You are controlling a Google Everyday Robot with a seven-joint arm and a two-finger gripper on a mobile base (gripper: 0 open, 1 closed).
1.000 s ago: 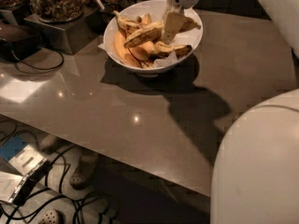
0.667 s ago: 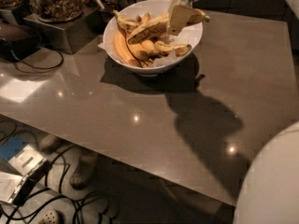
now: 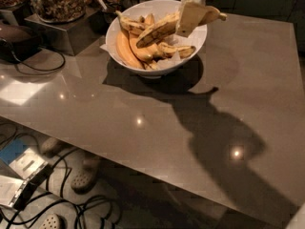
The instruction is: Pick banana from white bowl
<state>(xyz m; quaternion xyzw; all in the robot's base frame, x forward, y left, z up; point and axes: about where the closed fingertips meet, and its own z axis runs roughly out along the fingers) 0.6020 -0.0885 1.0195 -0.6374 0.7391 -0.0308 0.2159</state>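
Observation:
The white bowl (image 3: pixel 190 56) stands at the far middle of the grey table, lined with white paper and holding several bananas. My gripper (image 3: pixel 189 17) hangs over the bowl's right half, its white wrist cut off by the top edge. Its pale fingers (image 3: pixel 187 20) are shut on the banana (image 3: pixel 159 30), the long one with brown streaks. The banana is tilted: its tan stem end (image 3: pixel 220 16) sticks out past the bowl's right rim and its other end points down-left over the other fruit. Smoother orange-yellow bananas (image 3: pixel 125 51) lie below it in the bowl.
Glass jars of nuts (image 3: pixel 55 1) on a metal stand (image 3: pixel 66 32) stand left of the bowl, with a dark device and black cable (image 3: pixel 28 56) beside them. The table's near edge runs diagonally; below it are cables and shoes (image 3: pixel 83 178) on the floor.
The banana's right end has come up out of the bowl with the gripper. The white arm body that filled the right side has left the view.

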